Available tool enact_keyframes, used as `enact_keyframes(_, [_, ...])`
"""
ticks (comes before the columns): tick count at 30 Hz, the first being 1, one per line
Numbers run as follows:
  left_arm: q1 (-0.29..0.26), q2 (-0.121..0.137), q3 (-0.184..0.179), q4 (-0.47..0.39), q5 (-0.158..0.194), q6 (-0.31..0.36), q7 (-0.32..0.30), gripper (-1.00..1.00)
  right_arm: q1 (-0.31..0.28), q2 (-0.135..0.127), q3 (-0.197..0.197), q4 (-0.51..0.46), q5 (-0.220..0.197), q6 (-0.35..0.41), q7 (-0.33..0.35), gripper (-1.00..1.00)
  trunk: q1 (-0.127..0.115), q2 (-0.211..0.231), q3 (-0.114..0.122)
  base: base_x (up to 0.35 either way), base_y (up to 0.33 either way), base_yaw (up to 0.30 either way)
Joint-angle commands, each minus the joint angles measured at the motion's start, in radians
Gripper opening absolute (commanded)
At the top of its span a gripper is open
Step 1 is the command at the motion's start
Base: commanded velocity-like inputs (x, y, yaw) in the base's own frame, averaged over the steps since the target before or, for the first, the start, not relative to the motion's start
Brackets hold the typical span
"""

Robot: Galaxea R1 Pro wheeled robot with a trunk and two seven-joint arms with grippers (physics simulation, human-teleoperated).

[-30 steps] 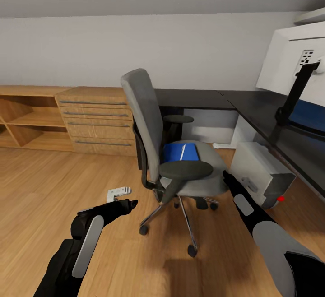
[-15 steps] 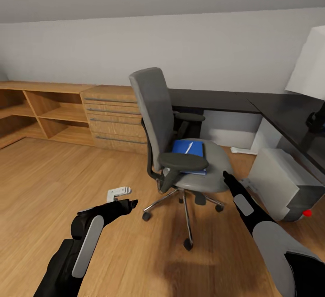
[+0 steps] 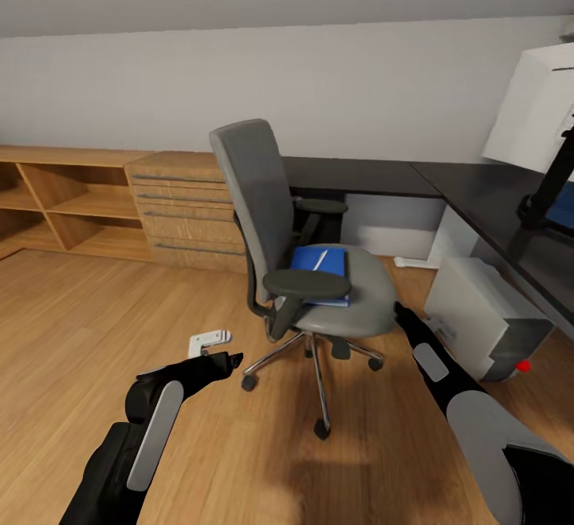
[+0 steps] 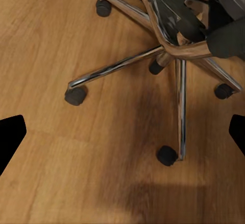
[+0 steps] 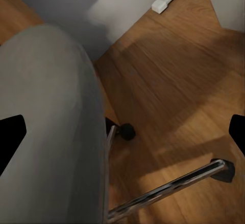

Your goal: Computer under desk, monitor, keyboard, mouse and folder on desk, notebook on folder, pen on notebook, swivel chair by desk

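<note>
The grey swivel chair (image 3: 307, 301) stands on the wood floor in front of the black desk (image 3: 359, 176). On its seat lies the blue folder (image 3: 327, 266) with the white pen (image 3: 320, 259) on top. The monitor (image 3: 530, 106) shows its white back on the desk at far right, and the grey computer (image 3: 478, 313) sits below it. My left gripper (image 3: 231, 361) hangs open left of the chair's chrome base (image 4: 168, 55). My right gripper (image 3: 399, 313) is open beside the seat's edge (image 5: 46, 121). Keyboard, mouse and notebook are out of view.
A wooden chest of drawers (image 3: 183, 214) and open wooden shelves (image 3: 64, 206) line the wall at left. A white strip (image 3: 414, 262) lies on the floor under the desk. Bare floor spreads at the left and in front of the chair.
The head view swung left, then back to the right, so the room shifted in the picture. Both arms keep the same pose and both grippers stay open.
</note>
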State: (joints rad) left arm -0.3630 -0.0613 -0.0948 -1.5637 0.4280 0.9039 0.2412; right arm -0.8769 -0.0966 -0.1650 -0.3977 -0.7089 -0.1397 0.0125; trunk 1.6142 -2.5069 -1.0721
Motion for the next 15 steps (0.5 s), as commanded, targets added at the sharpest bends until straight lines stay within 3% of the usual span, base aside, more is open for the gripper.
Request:
enact_keyframes(1, [-0.001, 0.0, 0.0, -0.001, 0.011, 0.003, 0.01, 1.0, -0.001, 0.0, 0.001, 0.0, -0.011, -0.003, 0.001, 1.0, 0.0, 0.0, -0.001, 0.0, 0.0, -0.049])
enact_keyframes(15, [-0.001, -0.007, 0.012, 0.001, 0.011, -0.002, 0.012, 1.0, 0.004, -0.001, 0.0, 0.004, -0.008, -0.004, -0.001, 1.0, 0.0, 0.0, -0.001, 0.0, 0.0, -0.01])
